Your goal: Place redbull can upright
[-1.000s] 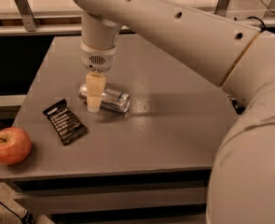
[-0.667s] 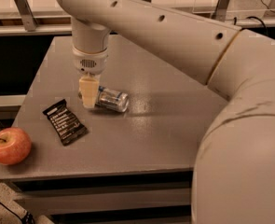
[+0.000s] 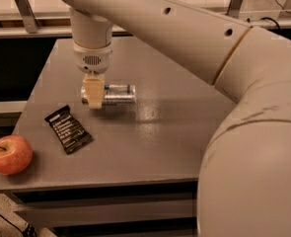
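Observation:
The redbull can [image 3: 116, 94] is a slim silver can with blue markings. It lies on its side on the grey table [image 3: 150, 137], left of the middle. My gripper [image 3: 93, 95] hangs down from the big white arm and sits at the can's left end, with one cream fingertip [image 3: 93, 92] in front of that end. The rest of the can sticks out to the right of the gripper.
A black wrapper [image 3: 68, 129] lies on the table in front and left of the can. A red apple [image 3: 9, 154] sits at the front left corner. My white arm fills the right side of the view. Rails run behind the table.
The gripper has moved left along the can, from over its middle to its left end. The can has turned from slanted to level across the view.

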Robot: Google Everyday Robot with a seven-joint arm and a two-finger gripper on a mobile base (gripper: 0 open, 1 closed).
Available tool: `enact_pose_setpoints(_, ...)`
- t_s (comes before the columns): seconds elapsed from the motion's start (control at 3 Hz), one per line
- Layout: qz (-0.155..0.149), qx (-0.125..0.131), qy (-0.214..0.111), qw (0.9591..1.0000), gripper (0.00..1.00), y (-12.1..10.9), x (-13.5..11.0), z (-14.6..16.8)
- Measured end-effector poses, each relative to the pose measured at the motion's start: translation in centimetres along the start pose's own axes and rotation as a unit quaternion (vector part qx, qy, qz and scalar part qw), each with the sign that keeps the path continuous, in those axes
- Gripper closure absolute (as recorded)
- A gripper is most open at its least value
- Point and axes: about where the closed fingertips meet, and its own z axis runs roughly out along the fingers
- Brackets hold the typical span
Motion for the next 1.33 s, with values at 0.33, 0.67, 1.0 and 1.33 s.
enact_pose_setpoints(0.33,-0.01,0.028,-0.067,0.9973,1.0,-0.2,2.6,-4.9)
enact_pose_setpoints(0.67,-0.016,0.062,-0.167,0.984,1.0,0.8,5.3,-8.5)
enact_pose_setpoints(1.0,-0.034,0.08,-0.279,0.9563,1.0,0.9,5.6,-7.4)
enact_pose_setpoints(1.33,-0.041,0.117,-0.409,0.904,1.0,0.2,5.3,-7.4)
